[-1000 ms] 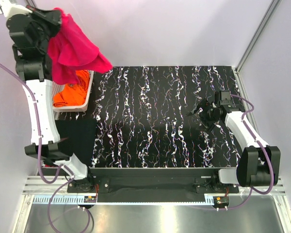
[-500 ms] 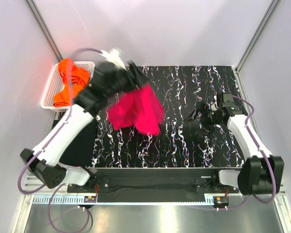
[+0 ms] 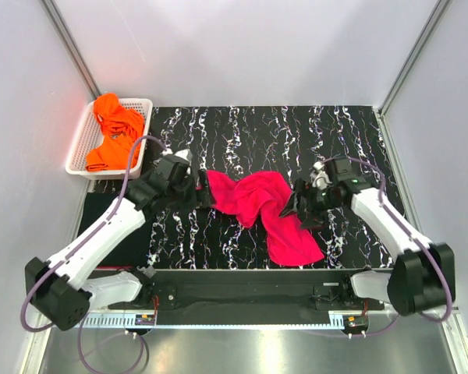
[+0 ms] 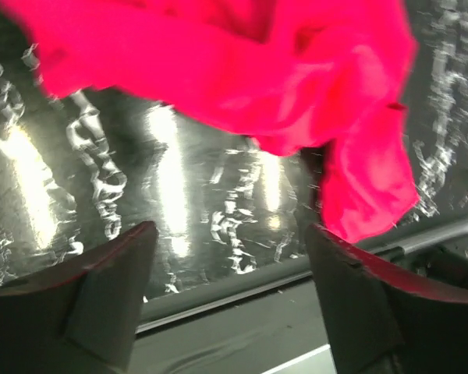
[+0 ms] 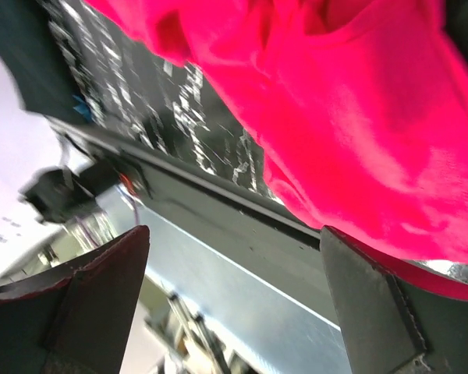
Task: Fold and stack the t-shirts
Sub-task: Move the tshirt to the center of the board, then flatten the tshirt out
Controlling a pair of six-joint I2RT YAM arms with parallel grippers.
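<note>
- Left gripper (image 3: 203, 193): jaws wide apart, nothing between them. Its wrist view shows only bare mat (image 3: 335, 132) in the gap.
- It hangs well above the mat at the left edge of the pink shirt (image 3: 257, 199). Whether a finger touches the cloth I cannot tell.
- Right gripper (image 3: 292, 205): jaws also wide apart, clamped on nothing. It is well above the mat at the shirt's right side, pointing left toward it.
- In the right wrist view the pink cloth fills the upper right and reaches the tip of one finger.
- The pink shirt lies crumpled and unfolded on the mat between the two grippers, with one end trailing toward the near edge on the right.
- Orange shirts (image 3: 114, 129) are heaped in the white basket (image 3: 77, 148) by the mat's far left corner, well apart from both grippers.
</note>
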